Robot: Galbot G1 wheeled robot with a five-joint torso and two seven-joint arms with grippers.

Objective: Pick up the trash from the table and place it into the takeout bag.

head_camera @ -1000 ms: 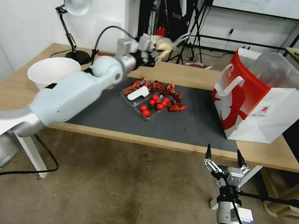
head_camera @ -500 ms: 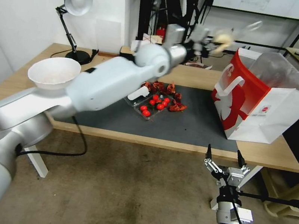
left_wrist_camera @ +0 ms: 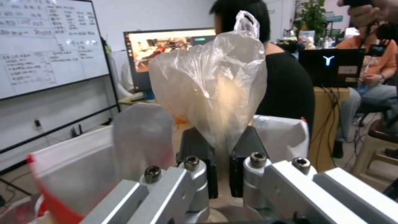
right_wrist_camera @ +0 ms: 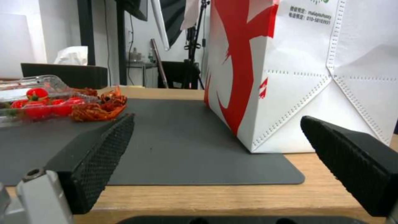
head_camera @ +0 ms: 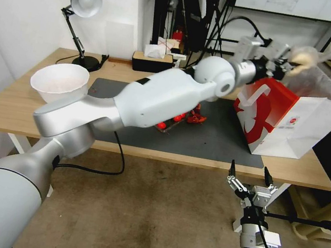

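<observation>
My left arm reaches across the table [head_camera: 9,103] to the takeout bag [head_camera: 283,117]. The left gripper [head_camera: 286,63] is shut on a small clear bag with a beige lump [head_camera: 305,58], a piece of the trash, held just above the takeout bag's open top. In the left wrist view the clear bag [left_wrist_camera: 211,84] stands up between the shut fingers of the left gripper [left_wrist_camera: 222,149], with the takeout bag's liner [left_wrist_camera: 136,140] below it. My right gripper [head_camera: 248,173] hangs open just in front of the table's front edge, facing the takeout bag [right_wrist_camera: 298,62]; its gap [right_wrist_camera: 217,124] holds nothing.
A big white bowl [head_camera: 59,80] and a desk lamp [head_camera: 82,2] stand at the table's left, a dark tissue box [head_camera: 150,61] at the back. A clear tray of tomatoes with red shells [right_wrist_camera: 37,102] lies on the dark mat [head_camera: 209,139].
My left arm has swung to the right, carrying the small clear bag from over the table's back middle to above the takeout bag. The right arm has not moved.
</observation>
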